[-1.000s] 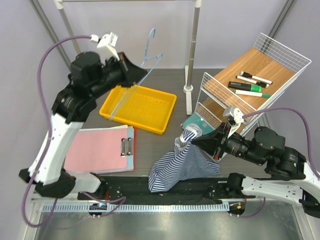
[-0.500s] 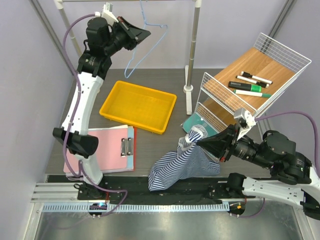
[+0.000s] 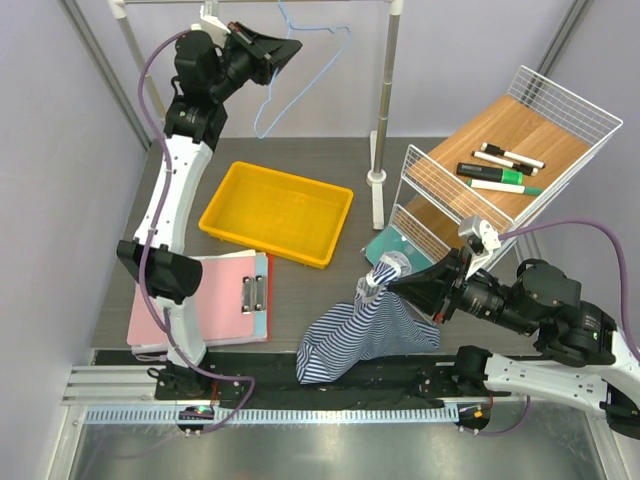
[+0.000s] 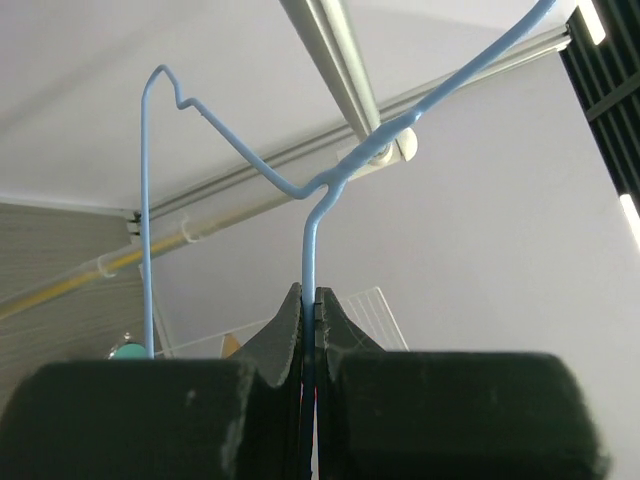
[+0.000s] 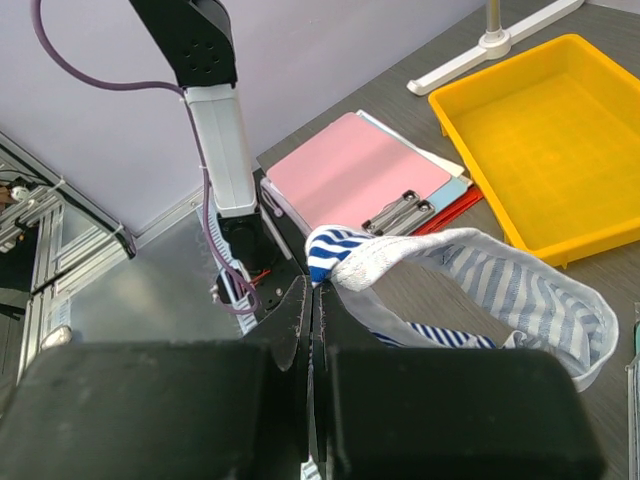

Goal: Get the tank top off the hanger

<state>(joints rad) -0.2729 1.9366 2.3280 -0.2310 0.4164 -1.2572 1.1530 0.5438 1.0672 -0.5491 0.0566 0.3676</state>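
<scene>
The bare light-blue hanger [image 3: 302, 78] is held high at the back, up by the rack's top rod [image 4: 335, 50]. My left gripper [image 3: 288, 46] is shut on its wire [image 4: 309, 260] just below the twisted neck; whether the hook rests on the rod I cannot tell. The striped tank top [image 3: 355, 335] is off the hanger and droops onto the table's front edge. My right gripper [image 3: 390, 284] is shut on its white-edged strap [image 5: 400, 255], lifting that end.
A yellow tray [image 3: 275, 212] sits mid-table, with a pink clipboard [image 3: 200, 297] to its front left. A white wire shelf [image 3: 510, 140] with markers stands at the right. The grey rack pole [image 3: 388, 100] and its base rise to the right of the tray.
The left arm swung up from above the yellow tray to the rack rod, carrying the hanger. The right gripper, still holding the tank top, shifted slightly.
</scene>
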